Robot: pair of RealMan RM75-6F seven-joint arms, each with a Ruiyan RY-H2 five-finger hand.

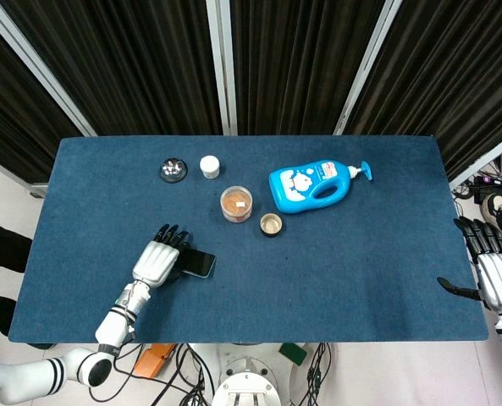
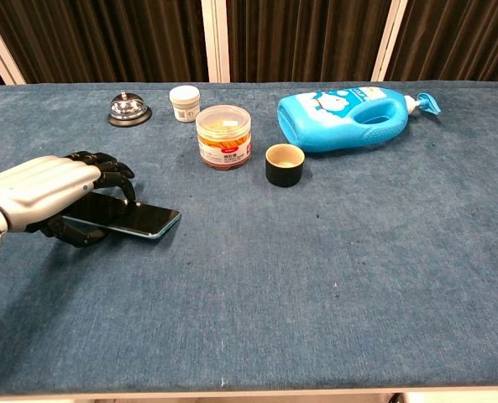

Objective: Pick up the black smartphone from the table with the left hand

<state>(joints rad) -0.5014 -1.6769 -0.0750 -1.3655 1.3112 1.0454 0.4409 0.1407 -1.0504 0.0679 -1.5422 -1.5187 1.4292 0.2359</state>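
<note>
The black smartphone (image 1: 201, 264) (image 2: 139, 217) is at the front left of the blue table (image 1: 361, 271). My left hand (image 1: 157, 261) (image 2: 40, 190) grips its left end, with fingers (image 2: 106, 168) curled over the top and the thumb underneath. The phone's free right end points toward the table's middle, and the phone looks slightly tilted off the cloth. My right hand (image 1: 494, 272) hangs at the table's right edge with fingers spread and nothing in it; the chest view does not show it.
A silver bell (image 1: 173, 169) (image 2: 129, 108) and a small white jar (image 1: 210, 167) (image 2: 184, 102) stand at the back left. An orange-filled jar (image 1: 236, 204) (image 2: 223, 136), a black cup (image 1: 271, 224) (image 2: 285, 164) and a lying blue bottle (image 1: 312, 186) (image 2: 349, 117) sit mid-table.
</note>
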